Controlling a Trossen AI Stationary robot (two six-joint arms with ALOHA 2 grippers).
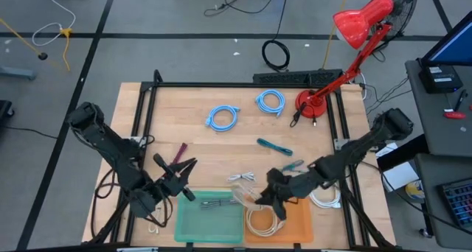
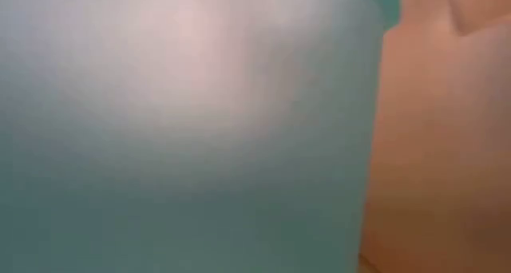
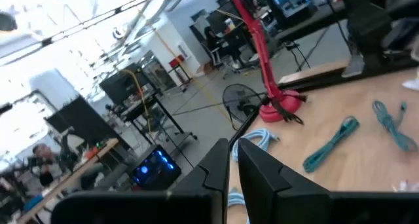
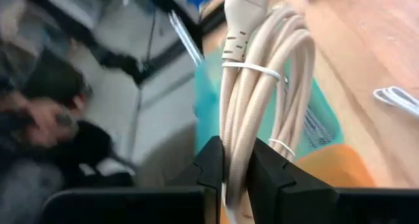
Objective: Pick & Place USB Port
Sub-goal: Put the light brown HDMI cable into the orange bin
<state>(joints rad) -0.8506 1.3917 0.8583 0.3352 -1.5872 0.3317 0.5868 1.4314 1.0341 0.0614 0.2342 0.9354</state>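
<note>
My right gripper point(image 1: 267, 198) is shut on a cream cable bundle point(image 4: 262, 86) bound with white ties. It hovers where the green bin point(image 1: 193, 224) meets the orange bin point(image 1: 295, 221). The bundle's plug end point(image 4: 239, 18) points away from the fingers, toward the green bin. A second cream coil point(image 1: 259, 221) lies in the orange bin. A grey cable point(image 1: 215, 203) lies in the green bin. My left gripper point(image 1: 179, 180) sits by the green bin's far left corner, shut and holding nothing point(image 3: 232, 168). My right gripper pinches the cream bundle's strands point(image 4: 237, 155) between its two fingers, on the part away from the plug end. The fingers point along the bundle and come slanting down from the table's right. The bundle sticks out ahead of the fingers; whether it touches a bin is hidden.
Two blue coils point(image 1: 222, 117) point(image 1: 271, 102), teal cables point(image 1: 274, 146), a purple cable point(image 1: 179, 152) and white cables point(image 1: 243, 178) point(image 1: 324, 199) lie on the table. A red lamp point(image 1: 313, 105) stands at the far right. The bin walls point(image 2: 184, 129) fill the low view.
</note>
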